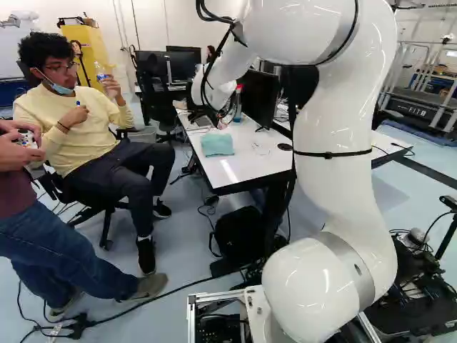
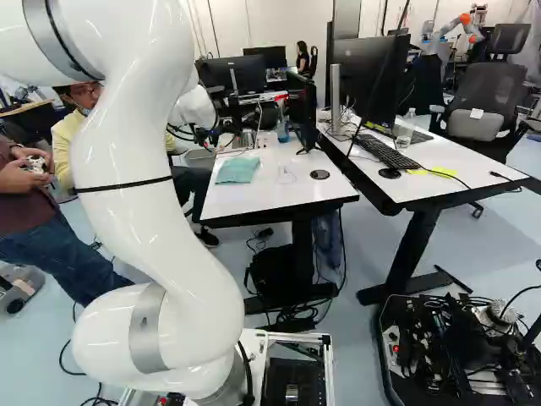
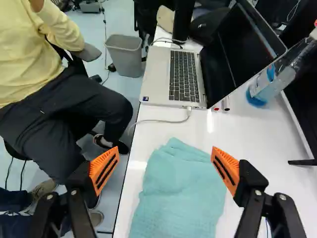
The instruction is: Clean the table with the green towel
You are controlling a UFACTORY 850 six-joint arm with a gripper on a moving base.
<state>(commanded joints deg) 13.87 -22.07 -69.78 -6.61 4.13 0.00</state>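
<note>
Fingers spread wide, gripping nothing, above the green towel, its long axis pointing toward the laptop.

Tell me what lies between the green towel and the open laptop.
A pale cable, plugged into the laptop, crosses the white tabletop between it and the towel; the wrist view shows this.

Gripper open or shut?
Open: in the wrist view the gripper has its fingers wide apart, nothing clamped; the towel lies on the table.

Pale green towel, folded and rumpled, flat on the white table near its edge.
</note>
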